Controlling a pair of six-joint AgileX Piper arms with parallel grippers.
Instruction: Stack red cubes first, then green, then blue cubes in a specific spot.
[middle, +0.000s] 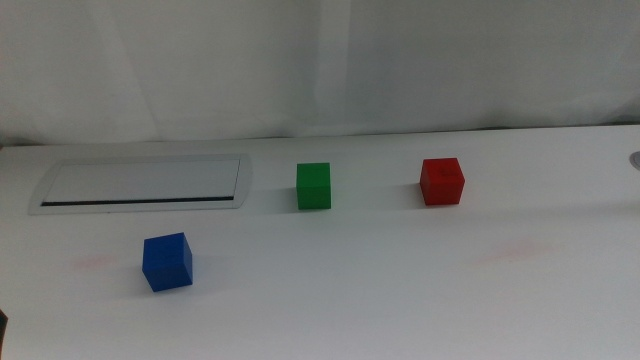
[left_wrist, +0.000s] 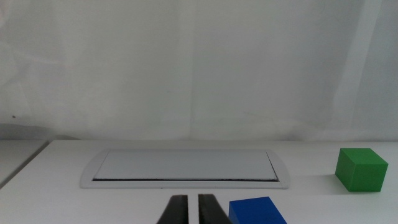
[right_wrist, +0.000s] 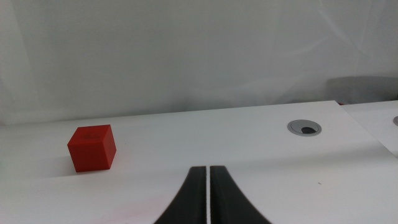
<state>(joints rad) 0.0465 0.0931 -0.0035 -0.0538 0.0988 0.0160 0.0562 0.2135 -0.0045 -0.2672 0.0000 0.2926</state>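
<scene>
In the middle view the red cube (middle: 442, 181) sits at the back right, the green cube (middle: 314, 186) at the back centre and the blue cube (middle: 167, 261) at the front left, all apart on the white table. No arm reaches into that view. My left gripper (left_wrist: 193, 198) is shut and empty, well above the table, with the blue cube (left_wrist: 256, 210) showing just beside its jaws and the green cube (left_wrist: 361, 169) farther off. My right gripper (right_wrist: 207, 167) is shut and empty, with the red cube (right_wrist: 92, 148) ahead and off to one side. The stacking spot has no mark.
A grey-rimmed rectangular panel (middle: 140, 185) lies at the back left and also shows in the left wrist view (left_wrist: 186, 167). Faint pink smudges (middle: 97, 263) (middle: 515, 252) mark the tabletop. A round grey grommet (right_wrist: 305, 128) sits near the right edge. A white backdrop stands behind the table.
</scene>
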